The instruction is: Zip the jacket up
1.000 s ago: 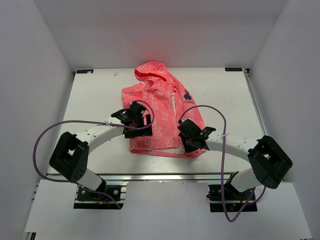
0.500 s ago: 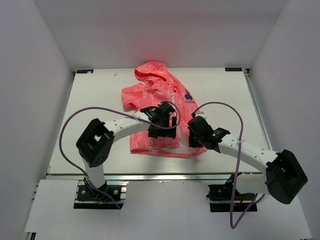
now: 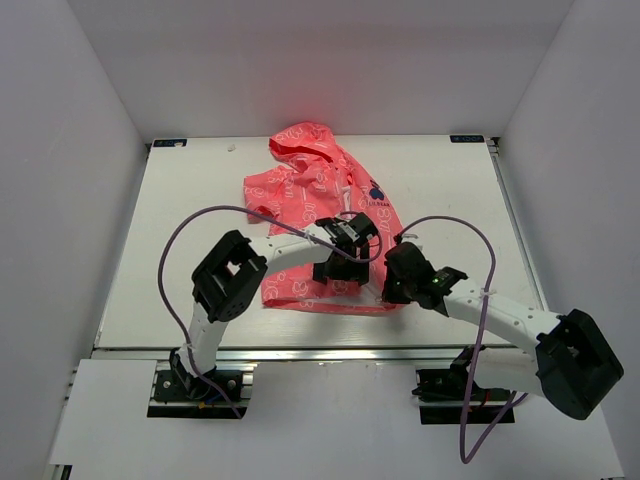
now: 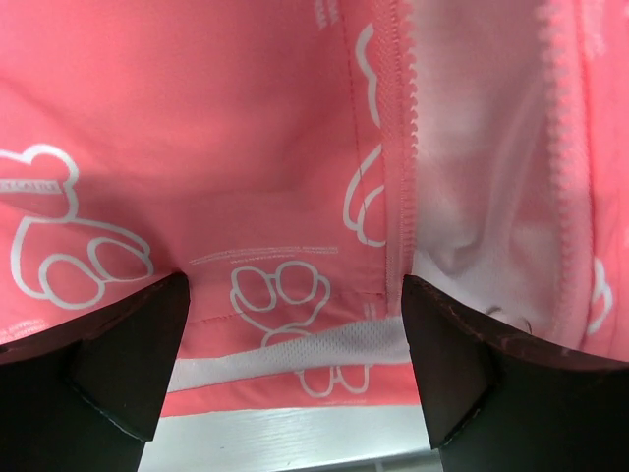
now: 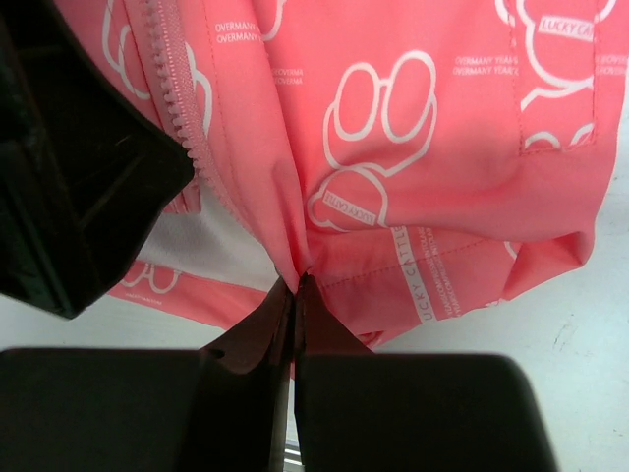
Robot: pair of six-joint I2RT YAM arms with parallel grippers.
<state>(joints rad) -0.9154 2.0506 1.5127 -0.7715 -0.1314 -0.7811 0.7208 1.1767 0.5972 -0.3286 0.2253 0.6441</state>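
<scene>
Tabletop in white carries the jacket, which lies flat and front-up near the middle. Its hood is at the end far from both sets of jaws and its hem is directly beneath them. Two arms reach in over that lower edge, the left arm curving in from the left and the right arm from the right, so that their heads sit just beside each other. The left gripper is low over the coral fabric with its jaws spread wide, holding nothing; whether its fingers touch the cloth cannot be told. Between those fingers lies printed fabric and a strip of white mesh at the hem. One row of zipper teeth runs down to the inner edge of the finger on the right of that wrist view, and a second row lies beyond that finger. Pale lining shows between the rows, so the front is unfastened here. The right gripper has its jaws closed together, pinching a small fold of the jacket close to the hem. In its wrist view a toothed zipper edge runs just to the left of the pinch, and white bear outlines cover the fabric ahead of the jaws. A dark blue logo sits on the chest, ahead of both grippers toward the hood.
</scene>
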